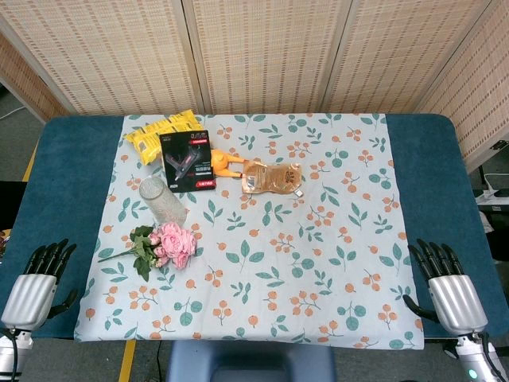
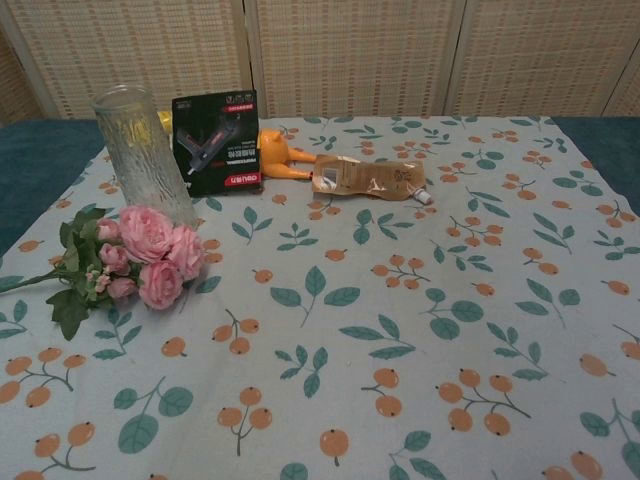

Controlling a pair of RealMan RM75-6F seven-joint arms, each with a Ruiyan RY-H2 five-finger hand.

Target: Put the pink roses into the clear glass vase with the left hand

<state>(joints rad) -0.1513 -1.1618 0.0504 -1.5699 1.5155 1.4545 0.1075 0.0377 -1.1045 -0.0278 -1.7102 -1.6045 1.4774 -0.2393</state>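
Note:
A bunch of pink roses (image 1: 171,243) (image 2: 148,252) with green leaves lies on the patterned tablecloth, stems pointing left. Just behind it stands a clear ribbed glass vase (image 1: 161,201) (image 2: 143,150), upright with nothing inside. My left hand (image 1: 38,282) hovers over the table's near left corner, fingers apart, holding nothing, well left of the roses. My right hand (image 1: 448,288) hovers over the near right corner, also holding nothing. Neither hand shows in the chest view.
Behind the vase lie a black boxed tool (image 1: 187,161) (image 2: 216,141), a yellow packet (image 1: 162,133), an orange toy (image 1: 225,165) (image 2: 279,156) and a brown pouch (image 1: 273,177) (image 2: 370,177). The floral cloth (image 1: 318,263) covers the blue table (image 1: 67,175).

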